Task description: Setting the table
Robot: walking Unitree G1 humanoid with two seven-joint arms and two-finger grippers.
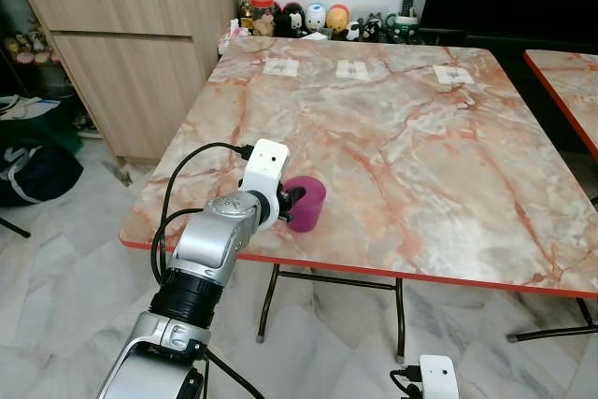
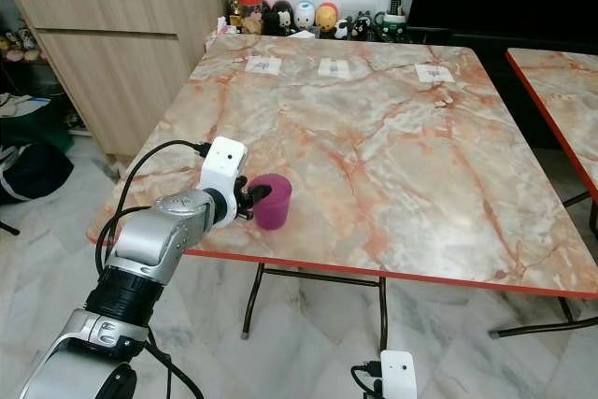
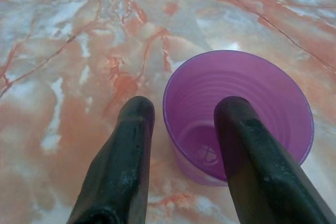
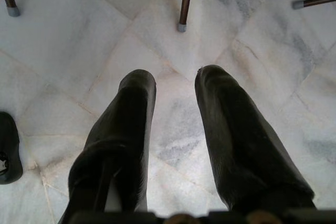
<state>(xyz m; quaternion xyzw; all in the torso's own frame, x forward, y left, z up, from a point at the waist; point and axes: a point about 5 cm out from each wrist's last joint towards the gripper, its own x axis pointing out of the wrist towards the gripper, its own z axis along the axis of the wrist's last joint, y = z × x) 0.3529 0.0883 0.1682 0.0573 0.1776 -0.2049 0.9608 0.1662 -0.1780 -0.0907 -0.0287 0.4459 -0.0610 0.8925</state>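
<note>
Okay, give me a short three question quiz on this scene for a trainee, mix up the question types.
1. True or false: the purple cup lies on its side on the marble table.
2. Multiple choice: how do the left gripper fingers sit on the cup? A) both outside it B) one inside the cup, one outside, straddling the wall C) both inside it
3. Short answer: what surface is under the right gripper?

Key
1. False: it stands upright near the table's near edge, mouth up.
2. B.
3. The pale marble floor tiles, beside the table's legs; the gripper is open and idle.
</note>
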